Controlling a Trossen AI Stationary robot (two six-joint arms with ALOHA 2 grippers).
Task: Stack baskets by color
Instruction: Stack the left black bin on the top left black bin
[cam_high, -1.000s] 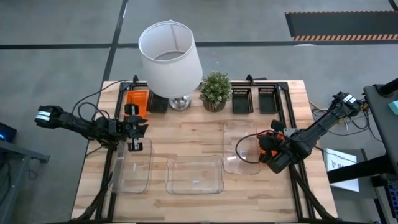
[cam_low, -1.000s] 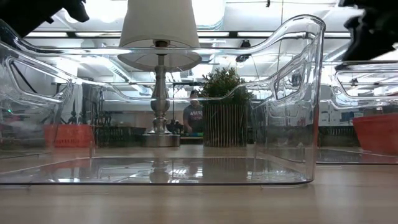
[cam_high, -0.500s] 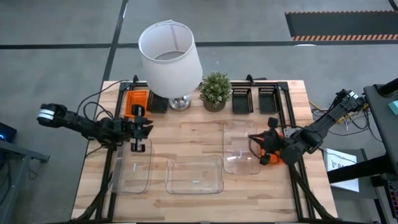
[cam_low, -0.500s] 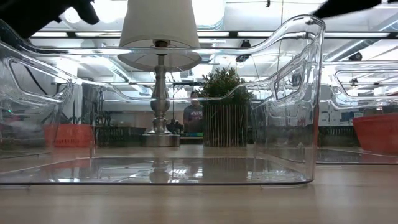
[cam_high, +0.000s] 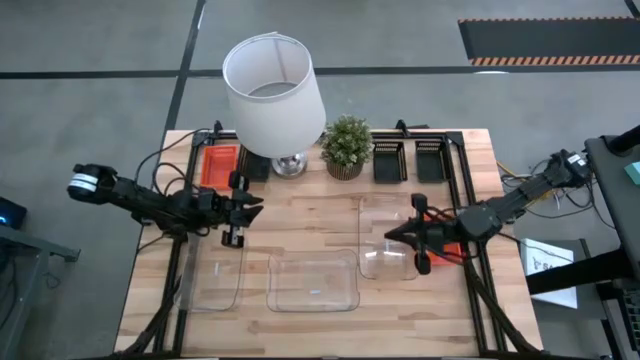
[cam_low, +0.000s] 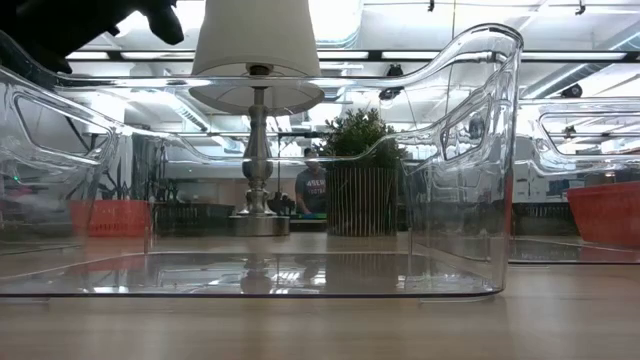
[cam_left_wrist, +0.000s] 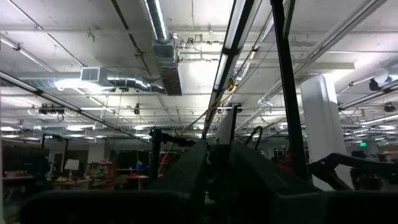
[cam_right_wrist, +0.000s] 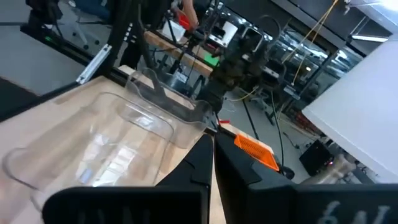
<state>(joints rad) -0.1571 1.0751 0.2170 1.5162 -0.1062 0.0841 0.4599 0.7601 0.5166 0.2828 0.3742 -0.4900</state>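
Three clear baskets rest flat on the wooden table: left (cam_high: 212, 268), middle (cam_high: 313, 283) and right (cam_high: 385, 238). A red-orange basket (cam_high: 220, 163) lies at the far left. Another red-orange basket (cam_high: 452, 249) lies under my right arm. Black baskets (cam_high: 388, 160) (cam_high: 430, 160) sit at the far right. My left gripper (cam_high: 256, 204) hovers slightly open above the table, beyond the left clear basket, holding nothing. My right gripper (cam_high: 388, 237) is shut, level, pointing toward the table's left above the right clear basket; its wrist view shows it (cam_right_wrist: 212, 146) clear of the basket (cam_right_wrist: 118, 127).
A white lampshade (cam_high: 273, 92) on a metal lamp base and a small potted plant (cam_high: 347, 146) stand at the far middle. Black rails (cam_high: 462, 190) run along both sides. Bare wood lies between the lamp and the middle clear basket.
My right gripper has risen and tipped from pointing down to level, now pointing toward the table's left, and has left the top of the low view. My left gripper has moved toward the table's right, rolling a little. The right stays shut, the left slightly open. No basket has moved.
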